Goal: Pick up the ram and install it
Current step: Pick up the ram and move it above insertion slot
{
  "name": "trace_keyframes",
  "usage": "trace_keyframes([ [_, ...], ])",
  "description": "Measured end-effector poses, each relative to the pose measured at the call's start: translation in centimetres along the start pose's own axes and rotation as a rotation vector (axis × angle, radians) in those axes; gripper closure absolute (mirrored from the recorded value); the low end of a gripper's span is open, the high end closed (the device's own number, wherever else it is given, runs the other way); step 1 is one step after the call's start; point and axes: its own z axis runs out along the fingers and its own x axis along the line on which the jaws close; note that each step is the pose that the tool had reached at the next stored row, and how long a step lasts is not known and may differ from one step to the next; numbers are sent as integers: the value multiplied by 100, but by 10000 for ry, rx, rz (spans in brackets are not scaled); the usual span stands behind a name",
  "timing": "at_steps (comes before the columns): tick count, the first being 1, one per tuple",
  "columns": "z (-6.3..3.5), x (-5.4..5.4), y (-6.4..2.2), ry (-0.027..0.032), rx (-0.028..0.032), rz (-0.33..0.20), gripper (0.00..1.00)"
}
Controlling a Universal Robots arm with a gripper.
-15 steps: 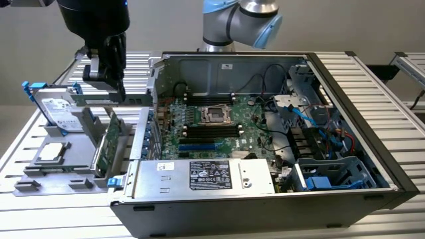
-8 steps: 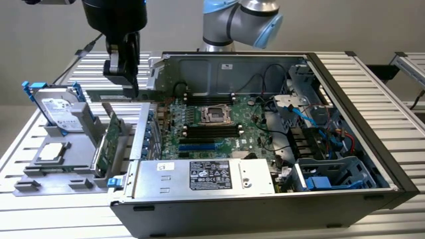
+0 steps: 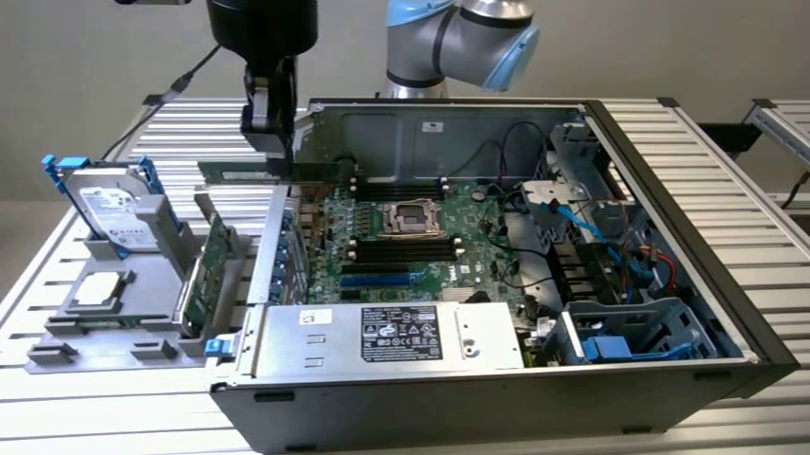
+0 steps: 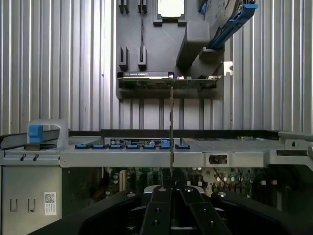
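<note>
Slatted aluminium surface (image 3: 708, 133) carries the open PC case (image 3: 443, 412) and, on the exterior view's left, a grey fixture (image 3: 127, 327) that stands the hard drive (image 3: 112, 204) and the expansion card (image 3: 209, 270) on edge, presumably so parts can be taken from above. Your claw (image 3: 272, 159) is clenched on the ram (image 3: 228, 172), gripping near mid-length so the stick hangs level with its long edge down, the orientation a slot wants. You've got it in the air over the case wall nearest the fixture, between the fixture and the motherboard (image 3: 379, 237), touching nothing else. Wrist view has the ram (image 4: 171, 132) edge-on, a thin line running straight out from between the fingers (image 4: 157, 208), so the grip looks square with no visible tilt. The memory slots (image 3: 405, 250) beside the CPU socket (image 3: 412, 218) look empty to me. My read: pick done, ram not yet seated, so you're roughly halfway
</note>
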Motion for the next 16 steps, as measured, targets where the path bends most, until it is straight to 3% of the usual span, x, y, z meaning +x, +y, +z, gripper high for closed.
trace_keyframes([
  [16, -31, -181, -700, 1, -2, 0, 87],
])
